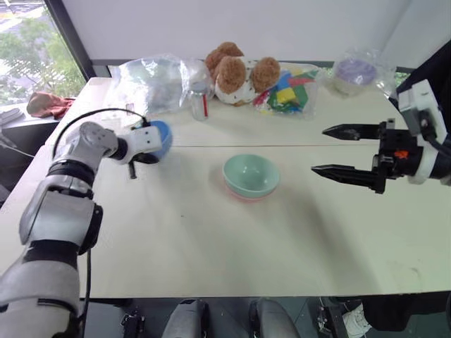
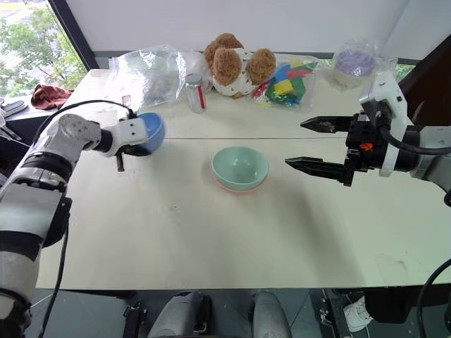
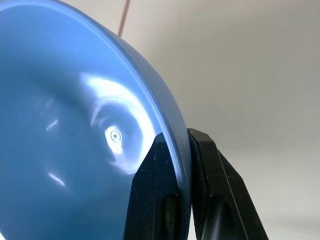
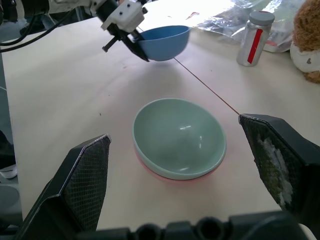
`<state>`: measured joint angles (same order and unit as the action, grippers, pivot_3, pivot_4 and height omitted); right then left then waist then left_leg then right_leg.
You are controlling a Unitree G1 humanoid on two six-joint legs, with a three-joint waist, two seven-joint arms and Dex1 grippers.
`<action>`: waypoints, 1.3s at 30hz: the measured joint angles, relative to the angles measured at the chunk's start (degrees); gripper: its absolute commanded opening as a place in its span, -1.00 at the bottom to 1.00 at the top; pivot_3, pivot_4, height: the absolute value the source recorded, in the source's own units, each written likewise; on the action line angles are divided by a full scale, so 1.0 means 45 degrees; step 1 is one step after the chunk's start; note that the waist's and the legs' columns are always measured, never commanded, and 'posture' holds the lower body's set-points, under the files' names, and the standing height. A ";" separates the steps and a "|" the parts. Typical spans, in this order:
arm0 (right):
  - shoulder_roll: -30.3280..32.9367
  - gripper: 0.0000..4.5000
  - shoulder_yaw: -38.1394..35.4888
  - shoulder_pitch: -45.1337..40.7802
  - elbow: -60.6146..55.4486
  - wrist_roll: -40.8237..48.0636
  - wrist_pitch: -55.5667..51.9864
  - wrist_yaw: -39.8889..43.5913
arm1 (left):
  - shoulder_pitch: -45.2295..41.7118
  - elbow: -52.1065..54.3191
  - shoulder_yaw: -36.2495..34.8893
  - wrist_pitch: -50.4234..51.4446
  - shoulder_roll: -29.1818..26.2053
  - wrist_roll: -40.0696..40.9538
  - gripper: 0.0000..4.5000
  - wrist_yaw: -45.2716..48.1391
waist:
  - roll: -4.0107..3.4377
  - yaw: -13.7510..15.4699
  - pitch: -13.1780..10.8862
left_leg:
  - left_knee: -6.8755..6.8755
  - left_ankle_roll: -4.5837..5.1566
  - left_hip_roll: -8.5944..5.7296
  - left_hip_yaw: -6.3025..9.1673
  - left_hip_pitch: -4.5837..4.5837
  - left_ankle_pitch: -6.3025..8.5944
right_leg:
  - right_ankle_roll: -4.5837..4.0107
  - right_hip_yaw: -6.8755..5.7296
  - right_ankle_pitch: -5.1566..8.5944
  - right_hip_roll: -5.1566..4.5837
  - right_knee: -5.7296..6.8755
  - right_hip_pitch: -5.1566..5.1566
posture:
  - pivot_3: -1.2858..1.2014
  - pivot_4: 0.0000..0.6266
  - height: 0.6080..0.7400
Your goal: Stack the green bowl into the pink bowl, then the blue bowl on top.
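Note:
The green bowl [image 1: 251, 174] sits nested inside the pink bowl [image 1: 246, 196] at the middle of the table; only a strip of the pink one shows under it. The blue bowl [image 1: 162, 138] hangs in the air to the left of the stack. My left gripper [image 3: 186, 142] is shut on the blue bowl's rim, one finger inside and one outside. My right gripper [image 1: 318, 150] hovers open to the right of the stack, pointing toward it, with nothing between its fingers.
Along the table's far edge lie a crumpled clear bag [image 1: 151, 81], a small bottle with a red label [image 1: 199, 100], a teddy bear [image 1: 236, 70], a bag of coloured blocks [image 1: 289, 88] and a purple bowl in a clear bag [image 1: 354, 72]. A red cloth [image 1: 46, 104] lies at far left.

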<state>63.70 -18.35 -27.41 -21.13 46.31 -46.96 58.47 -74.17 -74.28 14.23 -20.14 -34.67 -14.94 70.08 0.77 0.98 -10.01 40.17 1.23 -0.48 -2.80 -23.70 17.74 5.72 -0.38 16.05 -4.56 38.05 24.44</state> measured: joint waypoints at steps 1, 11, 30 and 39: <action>0.0005 1.00 -0.0036 0.0016 -0.0001 -0.0001 -0.0010 -0.0012 | -0.0293 0.0244 -0.0276 -0.0036 0.0310 0.0438 -0.98 0.0812 | 0.0000 -0.0018 0.0000 | 0.0000 -0.0010 -0.0001 0.0001 -0.0006 -0.0006 | 0.0005 0.0000 -0.0003 0.0001 0.0003 0.0001 | 0.03 -0.52 1.00; 0.0085 1.00 -0.0759 0.0636 -0.0316 0.0009 -0.0148 -0.0291 | -0.1373 0.3143 0.0535 0.1045 0.2687 0.3840 -0.98 0.4931 | -0.0009 -0.0351 0.0003 | -0.0016 0.0015 0.0009 0.0004 0.0015 0.0008 | 0.0015 0.0012 -0.0008 0.0011 0.0001 0.0005 | 0.03 -0.52 1.00; 0.0077 1.00 -0.2574 0.2442 -0.1782 0.0732 -0.0843 -0.1369 | -0.1333 0.6094 0.8309 0.1279 0.1001 0.8066 0.96 0.4941 | -0.0009 -0.0334 0.0003 | -0.0010 0.0015 0.0009 0.0010 0.0020 0.0008 | 0.0014 0.0038 -0.0008 -0.0001 -0.0002 -0.0002 | 0.03 -0.52 1.00; 0.0071 1.00 -0.2515 0.2470 -0.1767 0.0818 -0.0589 -0.1454 | -0.2608 0.4504 0.6059 0.1327 0.1490 0.8227 0.96 0.4939 | -0.0006 -0.0370 0.0001 | -0.0012 0.0018 0.0006 0.0007 0.0020 0.0010 | 0.0015 0.0025 -0.0007 0.0017 -0.0010 -0.0003 | 0.03 -0.52 1.00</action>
<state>64.01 -29.67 -16.30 -29.08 49.99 -49.61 51.93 -85.90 -54.01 41.50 -14.17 -27.97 22.08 92.31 0.74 -0.68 -10.00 40.12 1.31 -0.46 -2.76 -23.61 17.79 5.78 -0.26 16.02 -4.49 38.00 24.43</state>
